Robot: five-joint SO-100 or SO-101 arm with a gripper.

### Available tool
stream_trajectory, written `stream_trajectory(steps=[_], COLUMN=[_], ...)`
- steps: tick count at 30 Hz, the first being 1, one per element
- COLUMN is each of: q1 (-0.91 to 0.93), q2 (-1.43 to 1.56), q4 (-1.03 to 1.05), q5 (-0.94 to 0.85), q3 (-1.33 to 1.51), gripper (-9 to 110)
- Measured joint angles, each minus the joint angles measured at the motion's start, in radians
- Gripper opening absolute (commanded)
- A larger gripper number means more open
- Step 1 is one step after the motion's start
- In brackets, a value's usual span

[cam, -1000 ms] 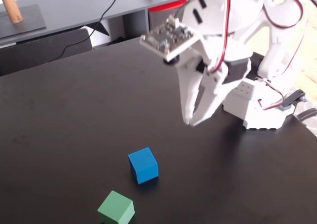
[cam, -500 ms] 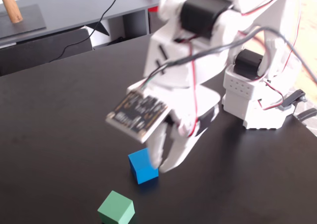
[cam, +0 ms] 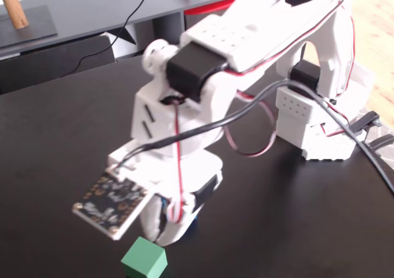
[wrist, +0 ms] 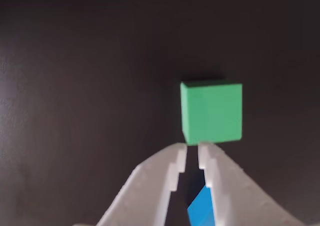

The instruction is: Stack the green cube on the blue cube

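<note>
Cataloguing what sits under my wrist at this moment:

Green cube [wrist: 211, 113]: right of centre in the wrist view, resting on the black tabletop [wrist: 75, 86], just beyond my fingertips; in the fixed view it sits at the bottom edge of the frame [cam: 144, 258], just below my tool.
Blue cube [wrist: 201, 208]: only a sliver shows, at the bottom of the wrist view, seen through the gap between my fingers and lying beneath them. In the fixed view it is almost entirely hidden under the gripper.
Spacing: the two cubes lie near each other but apart; green is not on blue.
My gripper [wrist: 192, 148]: the white fingers are drawn nearly together, a narrow slot left between the tips, nothing held. The slot looks narrower than the green cube.
Handling, by my judgement: a small, plain-faced block, probably light and rigid, matte rather than slick, not fragile. It should tolerate a firm pinch and is unlikely to deform.
Where to take hold: two opposite vertical faces, around mid-height, fingers square to them so it does not twist out.
Next requirement, as I judge it: spread the fingers wider than the cube before closing on it.
Risk: nudging either cube with a fingertip.
</note>
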Motion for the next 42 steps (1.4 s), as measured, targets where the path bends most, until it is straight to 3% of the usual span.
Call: stream_trajectory(steps=[4,11,42], q1=[0.034,0.081,0.160], q2=[-0.035,-0.049,-0.141], q4=[-0.064,-0.049,-0.443], q5=[0.035,0.011,-0.061], q3=[-0.011,-0.011,0.213], gripper=[38,48,48])
